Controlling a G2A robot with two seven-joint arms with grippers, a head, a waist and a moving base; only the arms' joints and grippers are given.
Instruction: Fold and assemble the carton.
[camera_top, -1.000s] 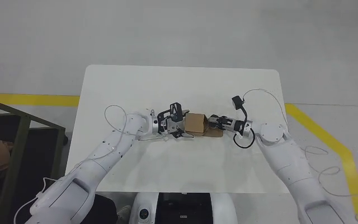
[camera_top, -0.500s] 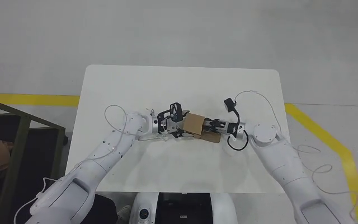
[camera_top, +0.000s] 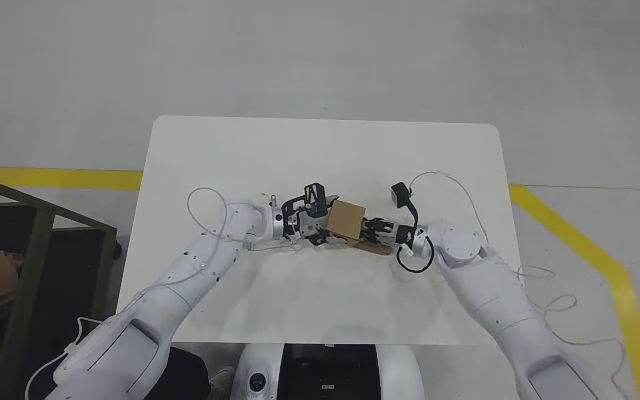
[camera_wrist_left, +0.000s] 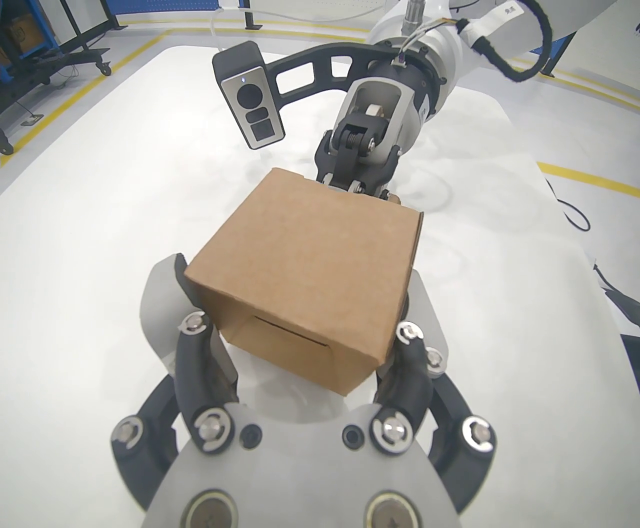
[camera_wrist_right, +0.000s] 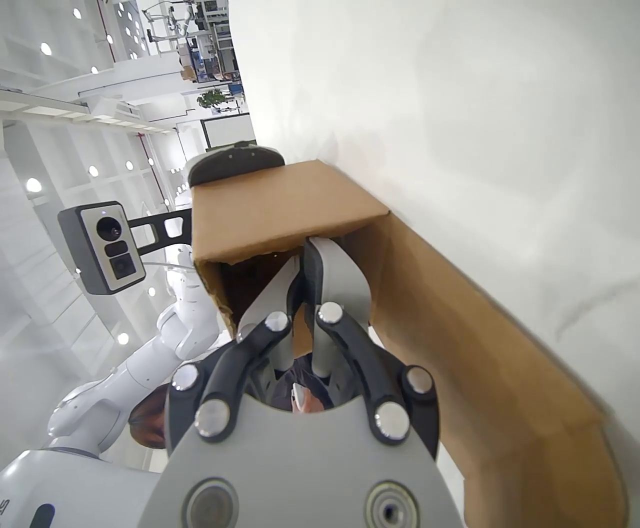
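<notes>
Carton (camera_wrist_left: 305, 260): left claw (camera_wrist_left: 295, 300) clamps its sides.
Right claw (camera_wrist_right: 306, 255): closed, tips inside open end.
Advice: push inward squarely, gently.

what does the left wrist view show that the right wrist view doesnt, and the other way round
From the left wrist view: the left gripper clasping the carton by its two sides, plus the carton's closed top face.
From the right wrist view: the right gripper with its fingertips together inside the carton's open end, and a long unfolded flap lying along the table.
Shared: the carton, the white table, and the opposite arm's wrist camera.
</notes>
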